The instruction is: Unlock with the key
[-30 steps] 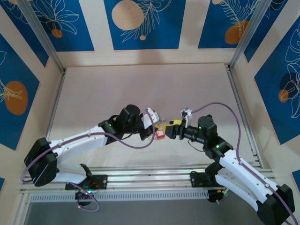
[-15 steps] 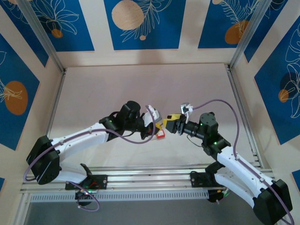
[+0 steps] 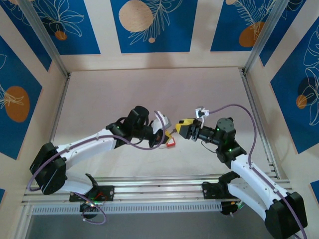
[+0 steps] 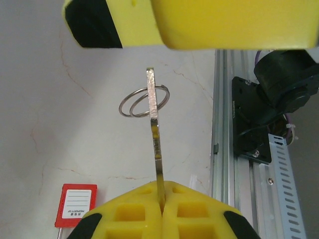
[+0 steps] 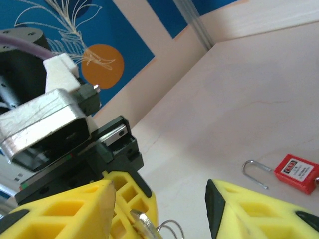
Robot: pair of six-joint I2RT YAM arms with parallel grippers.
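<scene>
A pale, faintly veined table (image 3: 149,94) lies inside walls hung with blue leaf-patterned panels (image 3: 149,25), and both arms meet above its middle. The left gripper (image 4: 160,191) has its jaws pressed together on the blade of the key (image 4: 156,139), which stands straight out from the yellow fingers with a split ring (image 4: 137,104) threaded through its head. The right gripper (image 5: 158,191) faces it nose to nose, jaws spread, the key's head and ring sitting just off their tips, not pinched. The red padlock (image 5: 298,172) lies flat on the table just below and beside the two grippers, untouched, and its shackle (image 5: 254,172) is open, one end free of the body.

The step in hand looks like a mid-air handover or regrip of the key. Next, the right jaws need to centre on the key's head and close flat on it before the left lets go. The ring could snag or twist the key.
</scene>
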